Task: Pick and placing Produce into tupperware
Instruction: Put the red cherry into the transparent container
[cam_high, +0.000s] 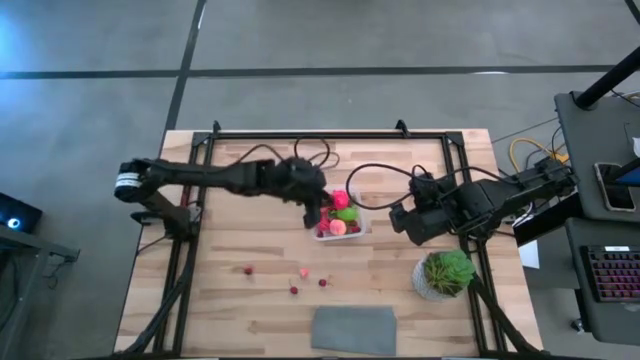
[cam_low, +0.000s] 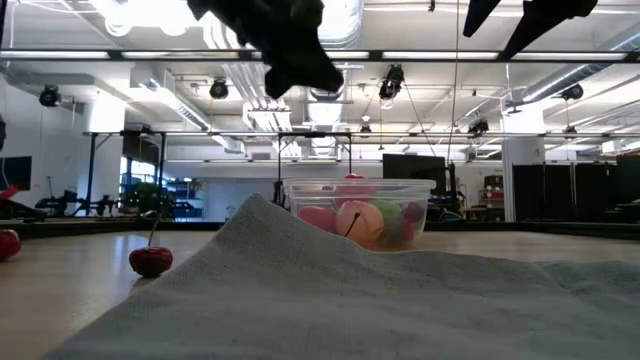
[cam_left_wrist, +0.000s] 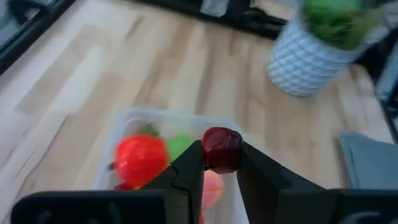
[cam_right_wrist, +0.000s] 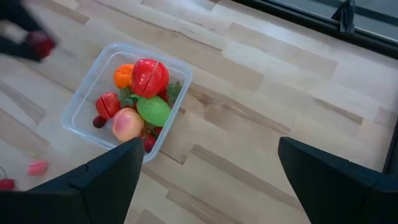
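I've got the left gripper (cam_left_wrist: 222, 163) pinching a dark red berry (cam_left_wrist: 222, 149) just above the tub (cam_right_wrist: 81, 99), near its edge. Tub's already crowded, so I'd centre over a gap by the red fruit (cam_right_wrist: 149, 76), drop lower, then let go gently. Right gripper (cam_right_wrist: 208, 177) waits beside the tub, fingers spread wide

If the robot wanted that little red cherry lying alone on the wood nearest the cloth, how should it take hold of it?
Probably by the round body of the cherry, coming straight down from above with the fingers closing on either side. Its thin stem sticks upward in the low view and looks too slight to pinch, and bare table surrounds it.
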